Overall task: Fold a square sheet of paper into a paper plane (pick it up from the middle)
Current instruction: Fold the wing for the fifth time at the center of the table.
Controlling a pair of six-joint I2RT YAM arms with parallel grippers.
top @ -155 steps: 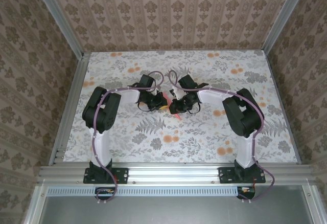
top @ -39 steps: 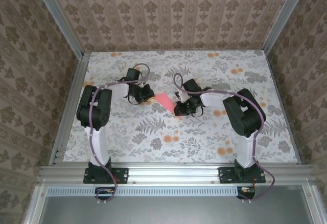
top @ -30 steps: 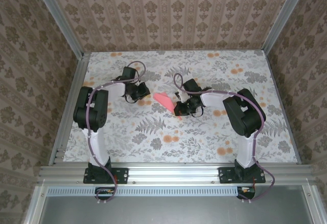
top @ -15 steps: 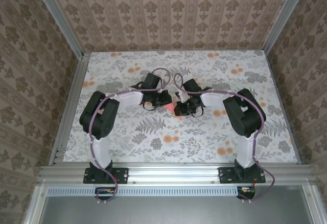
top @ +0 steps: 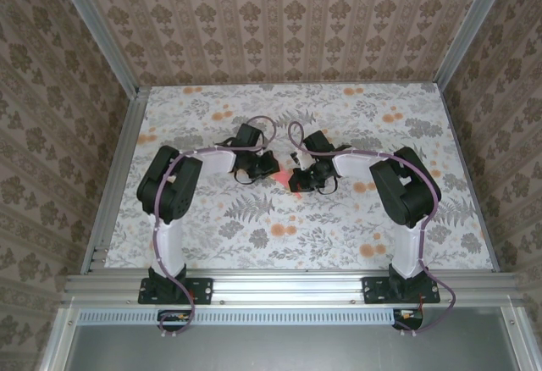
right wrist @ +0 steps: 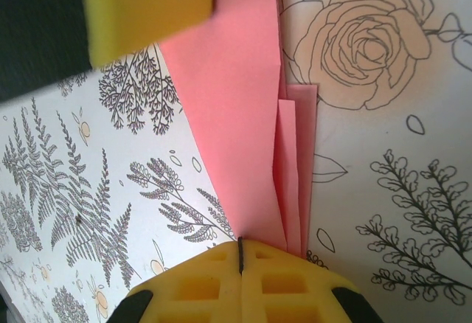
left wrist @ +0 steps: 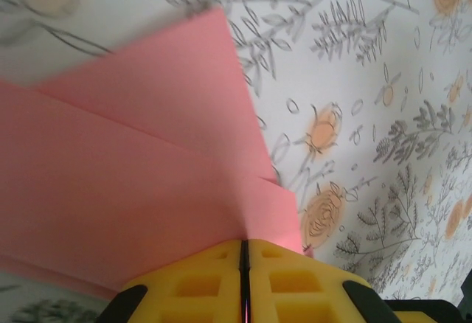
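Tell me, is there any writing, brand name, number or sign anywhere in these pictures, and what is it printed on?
None: no word, number, logo or sign can be read in any view.
The folded pink paper is plain and unmarked.
The tablecloth carries only flower and fern prints, and the wallpaper only a repeated ornament.
The yellow pads of the left gripper and those of the right gripper are bare.

Paper (top: 279, 178) near the middle of the surface (top: 339, 235), one arm on each side.
The left gripper (top: 268, 166) touches the paper's left edge, the right gripper (top: 296, 178) its right edge, facing each other just across it.
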